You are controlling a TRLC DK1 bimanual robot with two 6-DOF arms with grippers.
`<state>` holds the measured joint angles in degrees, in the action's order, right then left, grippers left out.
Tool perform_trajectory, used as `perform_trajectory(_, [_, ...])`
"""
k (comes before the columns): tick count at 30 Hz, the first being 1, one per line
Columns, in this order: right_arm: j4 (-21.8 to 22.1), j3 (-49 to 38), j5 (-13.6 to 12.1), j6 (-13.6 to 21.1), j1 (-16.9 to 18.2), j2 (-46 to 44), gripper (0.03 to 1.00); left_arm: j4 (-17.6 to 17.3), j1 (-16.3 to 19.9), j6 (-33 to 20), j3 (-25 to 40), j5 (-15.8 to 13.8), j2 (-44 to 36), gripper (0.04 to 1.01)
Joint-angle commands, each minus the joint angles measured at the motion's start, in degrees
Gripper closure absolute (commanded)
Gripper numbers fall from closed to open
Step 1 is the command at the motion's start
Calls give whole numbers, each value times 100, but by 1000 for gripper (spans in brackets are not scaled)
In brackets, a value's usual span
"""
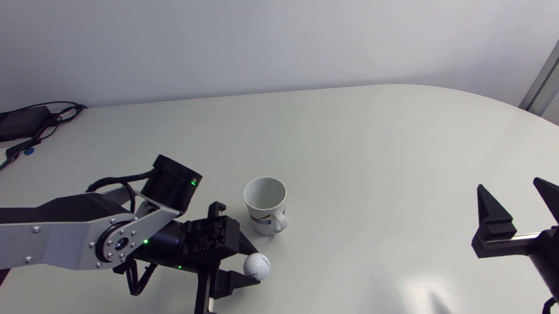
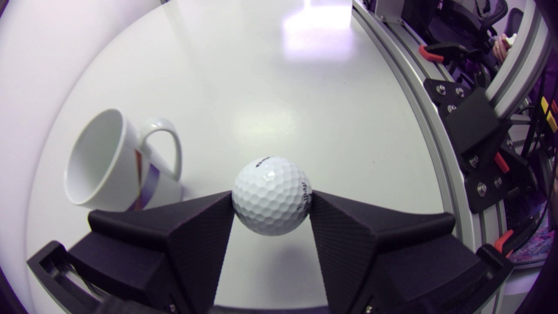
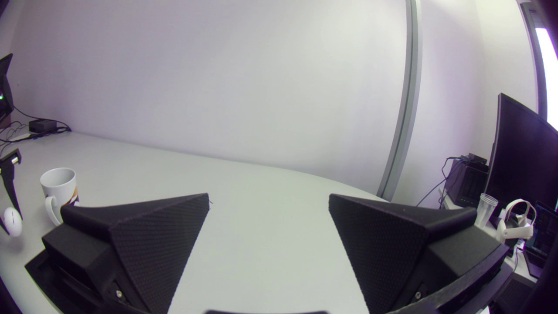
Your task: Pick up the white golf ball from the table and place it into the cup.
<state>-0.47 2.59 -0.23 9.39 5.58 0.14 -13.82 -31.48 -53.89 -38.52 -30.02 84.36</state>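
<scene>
The white golf ball (image 1: 256, 266) (image 2: 271, 196) is clamped between both fingertips of my left gripper (image 1: 252, 265) (image 2: 271, 198), which is shut on it from two sides, just over the table with a shadow beneath. The white cup (image 1: 265, 205) (image 2: 114, 162) stands upright a short way behind the ball, handle turned toward me and to the right, its inside bare. In the right wrist view the cup (image 3: 59, 192) and the ball (image 3: 12, 221) show far off beside the fingers. My right gripper (image 1: 515, 196) (image 3: 268, 205) sits near the table's right edge, open, with nothing between its fingers.
A black box (image 1: 8, 125) with cables lies at the table's far left corner. The table (image 1: 381, 160) has a rounded far right edge. Bare tabletop lies between the cup and my right arm.
</scene>
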Motion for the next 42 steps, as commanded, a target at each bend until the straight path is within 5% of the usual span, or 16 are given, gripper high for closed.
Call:
perform_trajectory(1, [-15,-259,-47,-25,-31,-32,70,-77,90,221,-226,-92,-350,634])
perform_trajectory(7, [-15,-259,-47,-25,-40,-32,70,-6,327,827,-621,-109,-429,633])
perform_trajectory(17, [-23,-259,-47,-25,-31,-32,70,627,512,1627,-1114,-83,178,633])
perform_trajectory(21, [-23,-259,-47,-25,-31,-32,70,952,512,1952,-1263,154,432,633])
perform_trajectory(32, [-23,-259,-47,-25,-31,-32,70,1347,477,2339,-1615,462,1065,631])
perform_trajectory(42, [-23,-259,-47,-25,-40,-32,70,1365,441,2401,-1738,831,1329,620])
